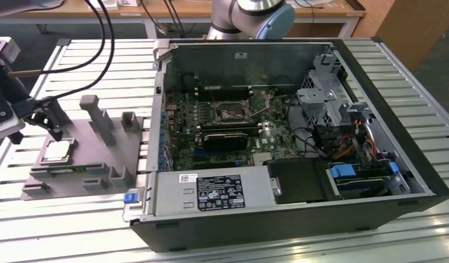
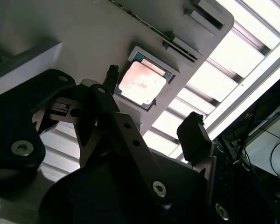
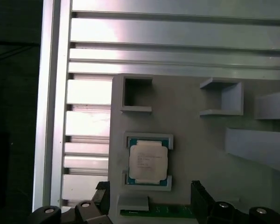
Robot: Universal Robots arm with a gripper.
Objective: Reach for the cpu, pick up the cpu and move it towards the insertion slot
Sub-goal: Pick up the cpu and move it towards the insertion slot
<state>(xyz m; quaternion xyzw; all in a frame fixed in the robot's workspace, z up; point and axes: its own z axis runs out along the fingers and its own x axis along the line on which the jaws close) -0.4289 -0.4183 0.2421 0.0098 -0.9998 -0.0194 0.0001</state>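
Hovering claw (image 3: 150, 192), spread wide, cpu (image 3: 149, 162) lying untouched beneath its gap, seated in grey fixture (image 3: 200, 154)

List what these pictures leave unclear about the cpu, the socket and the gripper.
1. Exterior view: the small square dark socket with a silver frame is too small to tell whether its lever is raised or whether it is empty.
2. Second wrist view: glare washes out the top of the flat square silvery cpu.
3. First wrist view: the right end of the narrow green circuit strip is hidden behind a finger of the open black gripper.
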